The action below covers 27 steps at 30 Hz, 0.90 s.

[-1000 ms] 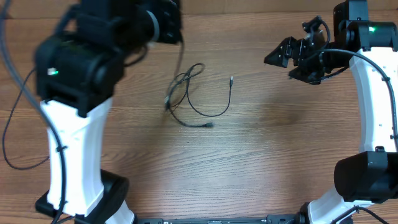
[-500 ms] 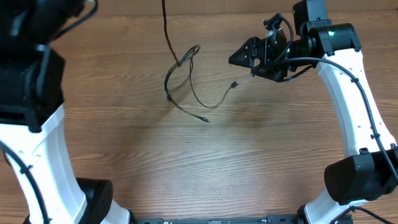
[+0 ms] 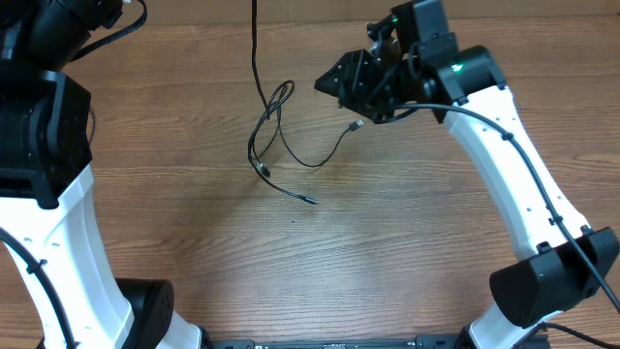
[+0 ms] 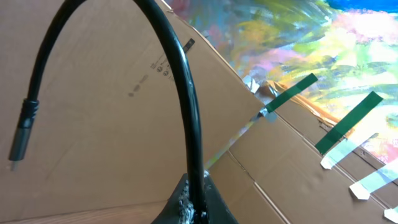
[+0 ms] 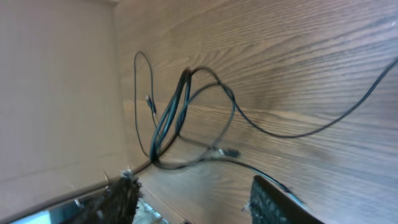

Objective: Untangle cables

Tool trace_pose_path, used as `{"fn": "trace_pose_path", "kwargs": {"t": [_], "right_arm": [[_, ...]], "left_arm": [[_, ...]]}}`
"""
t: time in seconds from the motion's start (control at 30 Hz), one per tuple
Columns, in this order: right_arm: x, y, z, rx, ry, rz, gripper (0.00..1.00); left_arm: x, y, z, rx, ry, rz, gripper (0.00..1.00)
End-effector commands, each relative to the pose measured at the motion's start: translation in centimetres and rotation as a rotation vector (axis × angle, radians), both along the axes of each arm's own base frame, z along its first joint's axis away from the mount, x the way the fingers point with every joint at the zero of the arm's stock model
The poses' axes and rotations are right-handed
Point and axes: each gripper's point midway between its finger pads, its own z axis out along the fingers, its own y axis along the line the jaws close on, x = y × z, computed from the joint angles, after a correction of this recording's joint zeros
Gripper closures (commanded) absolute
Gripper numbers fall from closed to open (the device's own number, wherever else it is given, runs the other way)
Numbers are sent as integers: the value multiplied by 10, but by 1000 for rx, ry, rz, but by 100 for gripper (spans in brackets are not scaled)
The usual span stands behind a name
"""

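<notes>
Wooden counter (image 3: 387, 242) holds the cables (image 3: 276, 116), looped together near its far edge, left of centre, with one strand rising out of view. Our left fingers (image 4: 180, 210) clench one of the cables against a cardboard (image 4: 93, 124) backdrop. Our right fingers (image 5: 280, 202) are spread and empty, well above the counter.

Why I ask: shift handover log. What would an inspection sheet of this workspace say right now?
Surface: wooden table, bare grain.
Job's things: thin black cables looped together left of centre; one strand rises out of the overhead view at the top; a plug end lies flat.
Clutter: nothing seen.
Grippers: left claw shut on one of the cables; right claw open, holding nothing, well above the table.
Cables: thicker black arm cable along the right arm.
Surroundings: cardboard, green tape, a colourful sheet.
</notes>
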Motion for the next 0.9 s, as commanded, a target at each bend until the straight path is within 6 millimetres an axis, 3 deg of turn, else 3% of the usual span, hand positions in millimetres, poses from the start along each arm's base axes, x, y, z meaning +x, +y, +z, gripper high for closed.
{"fn": "trace_pose_path", "kwargs": {"t": [0.0, 0.17, 0.33, 0.43, 0.5, 0.57, 0.73, 0.87], "right_arm": [[2, 10, -1, 10, 33, -97, 48], [-5, 30, -21, 38, 86, -64, 48], [-8, 52, -27, 96, 85, 21, 48], [-12, 68, -23, 109, 23, 87, 40], [-13, 71, -31, 61, 13, 68, 40], [-12, 71, -40, 27, 19, 33, 43], [2, 53, -91, -110, 61, -102, 55], [10, 18, -136, -239, 150, -182, 64]], "left_arm": [[-12, -1, 8, -4, -22, -21, 96], [-13, -1, 8, -5, -23, -22, 96], [-13, -1, 8, -4, -23, -22, 96], [-12, -1, 7, -4, -20, -22, 96], [-12, -1, 8, -5, -21, -22, 96], [-13, -1, 10, -6, -30, -23, 96], [-12, 14, 19, -107, 9, -16, 95], [-11, 42, 27, -163, 11, 10, 96]]}}
